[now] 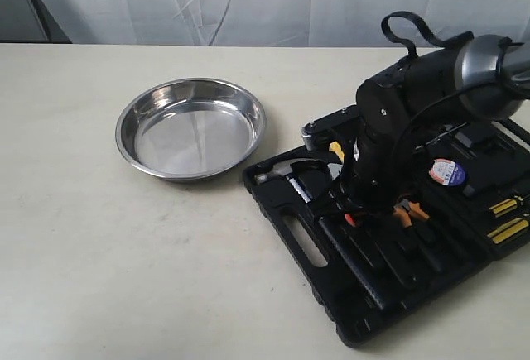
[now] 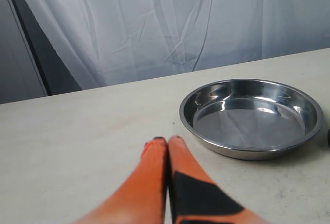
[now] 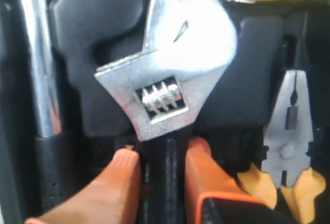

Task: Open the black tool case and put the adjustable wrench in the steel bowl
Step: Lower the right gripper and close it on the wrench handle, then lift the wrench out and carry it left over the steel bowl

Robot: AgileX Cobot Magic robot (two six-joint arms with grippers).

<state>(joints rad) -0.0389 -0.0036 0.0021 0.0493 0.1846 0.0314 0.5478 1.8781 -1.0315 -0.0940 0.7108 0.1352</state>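
right pincer grips adjustable wrench snug in black tool case.

The black tool case lies open and flat at the worktop's near right corner, set at an angle to the edges. Its handle cutout faces the near left and its moulded slots face up. The adjustable wrench is inside it over the black moulding, with a silver jaw head, its thumbwheel showing, and a flat black handle pinched by the right gripper. The steel bowl is wide, shallow, shiny and empty. It sits upright mid-worktop, just beside the case's left corner.
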